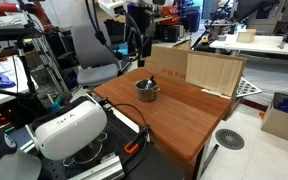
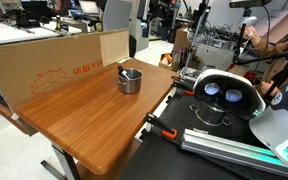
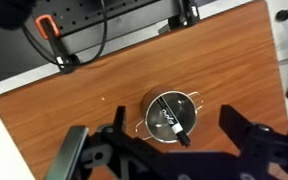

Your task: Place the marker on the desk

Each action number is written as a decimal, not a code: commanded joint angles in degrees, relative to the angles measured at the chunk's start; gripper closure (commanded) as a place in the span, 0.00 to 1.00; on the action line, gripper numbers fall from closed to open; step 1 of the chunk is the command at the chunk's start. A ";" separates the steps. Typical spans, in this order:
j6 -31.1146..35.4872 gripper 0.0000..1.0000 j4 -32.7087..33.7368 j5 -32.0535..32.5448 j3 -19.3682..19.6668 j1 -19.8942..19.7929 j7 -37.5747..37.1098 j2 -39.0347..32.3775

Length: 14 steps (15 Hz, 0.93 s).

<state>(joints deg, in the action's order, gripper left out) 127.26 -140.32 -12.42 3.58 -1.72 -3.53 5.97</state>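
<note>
The marker (image 3: 174, 121), dark with white lettering, lies slanted inside the small round metal cup (image 3: 168, 114), one end poking over the rim. The cup stands on the reddish-brown desk (image 3: 84, 90), near its far side in both exterior views (image 1: 147, 90) (image 2: 130, 79). My gripper (image 3: 174, 152) is open and empty, well above the cup, with one finger on each side of it in the wrist view. In an exterior view the gripper (image 1: 136, 50) hangs high over the desk.
A pale plywood sheet (image 1: 214, 72) and a cardboard sheet (image 2: 54, 60) stand along the desk's back edge. A white VR headset (image 1: 69, 125) sits beside the desk, and it also shows in an exterior view (image 2: 219, 92). Orange-handled clamps (image 3: 46, 27) and cables lie past the desk edge.
</note>
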 commanded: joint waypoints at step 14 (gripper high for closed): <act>3.48 0.00 11.93 25.94 -2.76 5.32 -23.02 -18.37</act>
<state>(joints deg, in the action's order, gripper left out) 130.82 -130.76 10.90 0.35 2.38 -25.40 -9.92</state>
